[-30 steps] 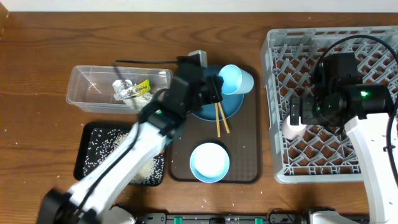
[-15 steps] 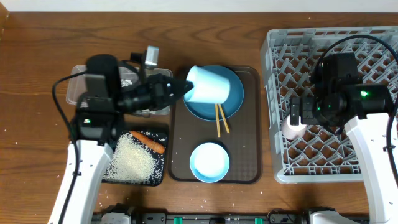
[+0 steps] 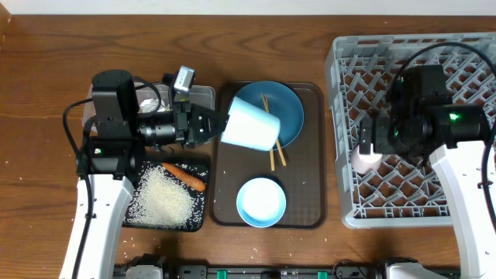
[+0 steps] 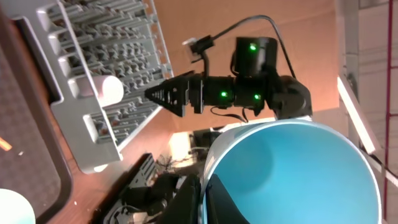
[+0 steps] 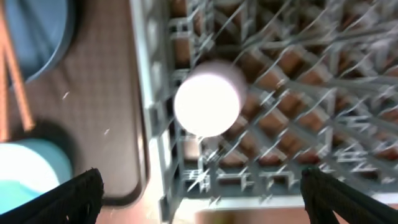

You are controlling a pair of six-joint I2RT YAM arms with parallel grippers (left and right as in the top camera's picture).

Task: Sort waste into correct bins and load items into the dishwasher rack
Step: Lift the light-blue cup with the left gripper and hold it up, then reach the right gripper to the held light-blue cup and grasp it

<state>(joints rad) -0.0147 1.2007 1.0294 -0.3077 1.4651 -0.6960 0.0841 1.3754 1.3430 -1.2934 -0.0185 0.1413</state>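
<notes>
- Small blue cup [image 3: 250, 129]: over the last second it is going from being held over the back right of the blue plate [image 3: 291, 105] to hanging in the air over the plate's left edge, tipped on its side
- Left gripper [image 3: 211, 125]: staying clamped on the cup's rim, with one finger seemingly inside the cup
- Meaning for the task: the cup is still over the brown tray [image 3: 310, 209] and is not yet in the dishwasher rack [image 3: 465, 62]
- Still waiting on the tray: plate, light-blue bowl [image 3: 260, 200], chopsticks [image 3: 274, 155]
- Cup's heading: the left wrist view is looking straight into its hollow, so the mouth is facing back toward the left arm and the base is pointing right, toward the rack
- Long axis: lying near level, running left to right across the table and sloping slightly toward the front
- Right gripper [image 3: 370, 146]: keeping its jaws spread wide, holding nothing, and hovering just above the pink cup [image 5: 207, 106], which is sitting in the rack's left edge
</notes>
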